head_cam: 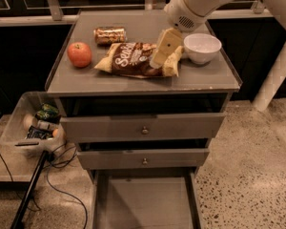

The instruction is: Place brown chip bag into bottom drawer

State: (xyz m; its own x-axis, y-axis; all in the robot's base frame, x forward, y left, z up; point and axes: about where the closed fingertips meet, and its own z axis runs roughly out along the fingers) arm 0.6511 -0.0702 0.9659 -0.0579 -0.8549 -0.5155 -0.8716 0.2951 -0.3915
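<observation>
The brown chip bag (133, 59) lies flat on the grey cabinet top (86, 80), its white script facing up and pale yellow ends at left and right. My gripper (158, 61) hangs from the white arm at the top right and points down over the bag's right half, close above it or touching it. The bottom drawer (145, 202) is pulled out at the foot of the cabinet, its flat grey floor bare.
A red apple (79, 54) sits left of the bag. A shiny gold-brown can (109, 35) lies behind it. A white bowl (202, 47) stands right of the gripper. Two upper drawers with round knobs (144, 130) stand slightly open. A plastic bin (33, 124) and cables lie on the floor at left.
</observation>
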